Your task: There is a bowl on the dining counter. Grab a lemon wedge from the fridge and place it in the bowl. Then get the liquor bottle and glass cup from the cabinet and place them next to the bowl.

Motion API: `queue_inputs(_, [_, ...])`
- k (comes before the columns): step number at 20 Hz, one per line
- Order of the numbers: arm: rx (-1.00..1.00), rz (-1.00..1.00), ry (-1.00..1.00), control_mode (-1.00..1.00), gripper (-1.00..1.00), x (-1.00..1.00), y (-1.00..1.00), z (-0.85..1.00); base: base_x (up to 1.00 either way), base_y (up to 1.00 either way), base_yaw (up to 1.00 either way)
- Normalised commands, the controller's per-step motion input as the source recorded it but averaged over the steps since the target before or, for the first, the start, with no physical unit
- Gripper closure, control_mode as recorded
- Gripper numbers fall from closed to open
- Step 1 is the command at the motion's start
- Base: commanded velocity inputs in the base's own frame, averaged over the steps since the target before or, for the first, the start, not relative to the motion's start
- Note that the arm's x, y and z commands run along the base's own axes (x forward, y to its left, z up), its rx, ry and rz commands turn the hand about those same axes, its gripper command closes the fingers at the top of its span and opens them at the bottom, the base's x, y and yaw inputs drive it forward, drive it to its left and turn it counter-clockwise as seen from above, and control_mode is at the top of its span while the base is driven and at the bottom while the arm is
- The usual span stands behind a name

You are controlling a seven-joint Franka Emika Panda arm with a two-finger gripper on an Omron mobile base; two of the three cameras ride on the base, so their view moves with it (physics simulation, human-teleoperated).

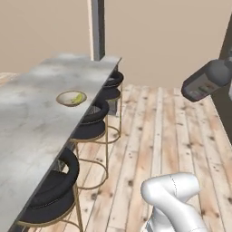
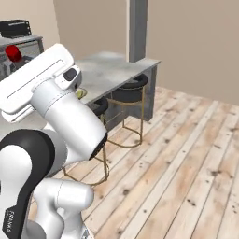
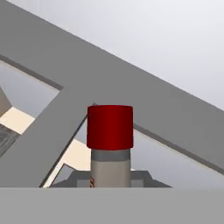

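Observation:
A liquor bottle (image 3: 110, 144) with a dark red cap and a pale neck rises between my gripper's dark fingers (image 3: 74, 178), and the gripper (image 3: 110, 180) is shut on it. In the right base view the red cap (image 2: 12, 52) shows at the far left, past my raised white hand. On the marble dining counter (image 1: 31, 122) stands a small pale bowl (image 1: 68, 99) with the yellow-green lemon wedge (image 1: 79, 98) lying in it. The arm partly hides that bowl (image 2: 82, 94) in the right base view. The glass cup is out of view.
Round black stools (image 1: 96, 116) with thin gold legs line the counter's right side, one close by (image 1: 52, 192). A grey pillar (image 1: 96, 27) stands at the counter's far end. Open wood-plank floor (image 1: 154, 131) spreads to the right. A black appliance (image 2: 15, 28) sits at the far left.

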Motion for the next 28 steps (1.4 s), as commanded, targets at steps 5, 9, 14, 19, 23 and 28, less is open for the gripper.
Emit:
queue_inputs(5, [0.0, 0.0, 0.0, 1.0, 1.0, 0.0, 0.0, 0.0, 0.34, -0.7, 0.4])
queue_inputs(9, [0.0, 0.0, 0.0, 1.0, 1.0, 0.0, 0.0, 0.0, 0.42, -0.68, 0.41])
queue_inputs(14, [0.0, 0.0, 0.0, 1.0, 1.0, 0.0, 0.0, 0.0, 0.53, -0.62, 0.43])
queue_inputs(19, [0.0, 0.0, 0.0, 1.0, 1.0, 0.0, 0.0, 0.0, 0.58, -0.56, 0.44])
queue_inputs(23, [0.0, 0.0, 0.0, 1.0, 1.0, 0.0, 0.0, 0.0, 0.42, -0.63, 0.43])
queue_inputs(28, [0.0, 0.0, 0.0, 1.0, 1.0, 0.0, 0.0, 0.0, 0.47, -0.6, 0.43])
